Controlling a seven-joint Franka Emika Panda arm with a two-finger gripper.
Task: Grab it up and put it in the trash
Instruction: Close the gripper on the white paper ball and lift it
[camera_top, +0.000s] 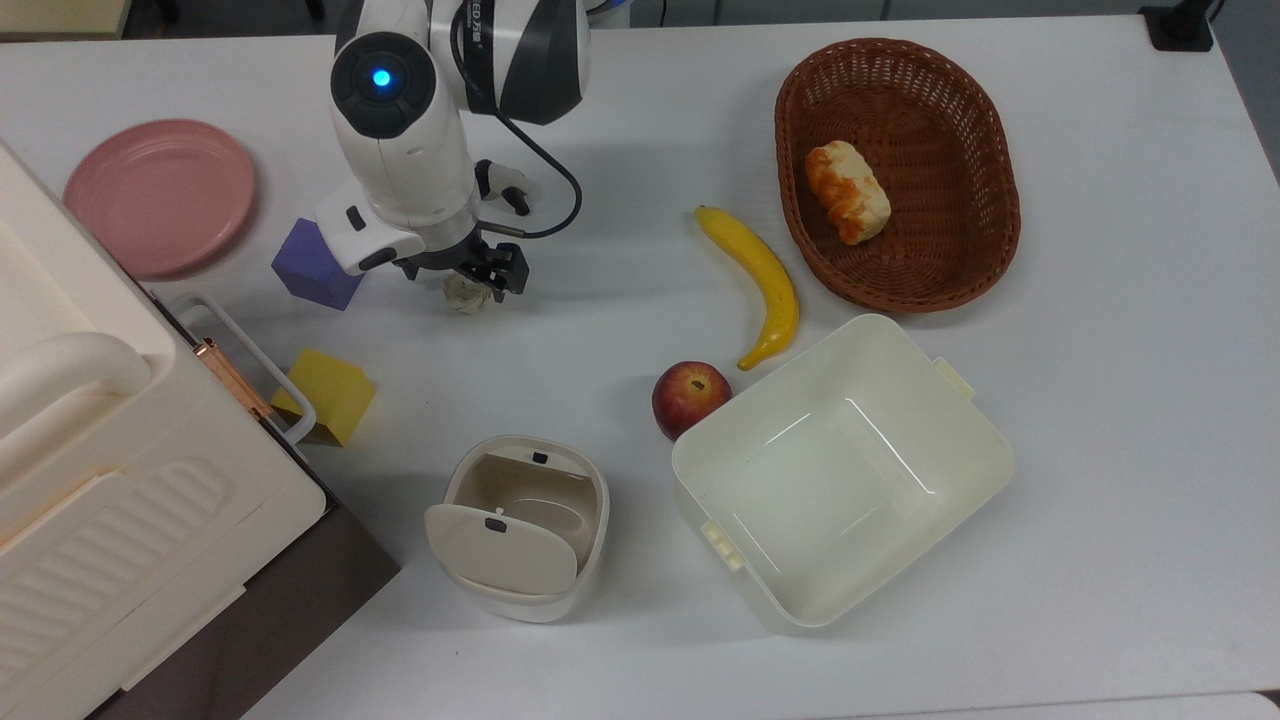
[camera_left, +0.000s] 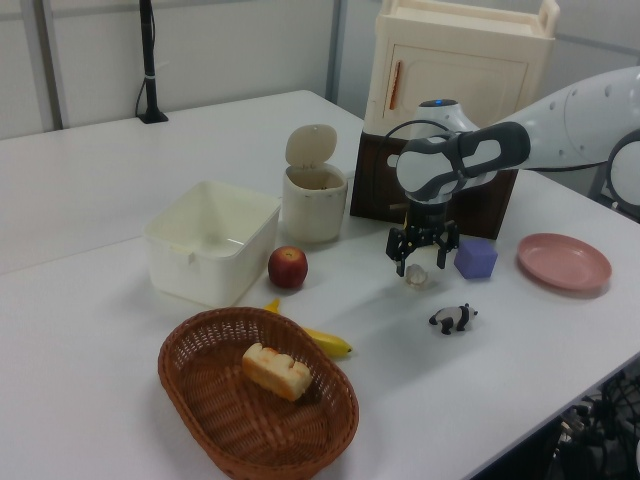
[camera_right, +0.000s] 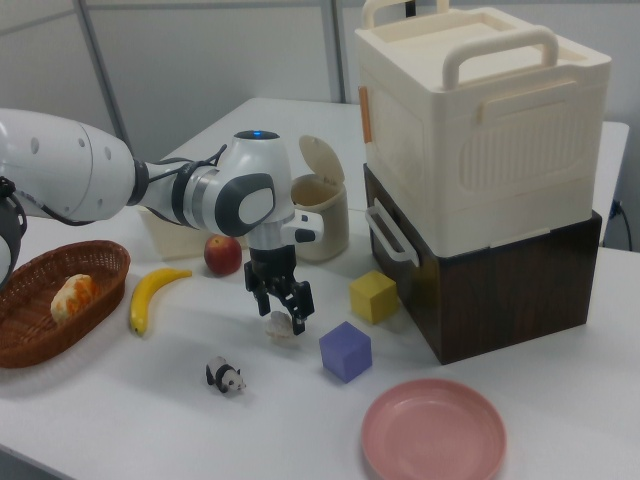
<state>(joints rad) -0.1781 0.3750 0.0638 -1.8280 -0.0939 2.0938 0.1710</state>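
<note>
On the white table (camera_top: 620, 130), the paper ball (camera_top: 464, 294) lies between the purple cube (camera_top: 312, 268) and the banana (camera_top: 757, 280) in the top view. The gripper (camera_top: 462, 277) hangs right over the ball, fingers spread apart to either side of it and not closed on it. The bin (camera_top: 525, 525), lid swung open, stands well apart, near the apple (camera_top: 687, 396) and the tub (camera_top: 840, 470).

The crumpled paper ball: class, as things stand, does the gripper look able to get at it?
Probably yes. The open gripper hangs directly over the paper ball, fingers either side, with nothing between them. The purple cube and panda figurine stand apart.
</note>
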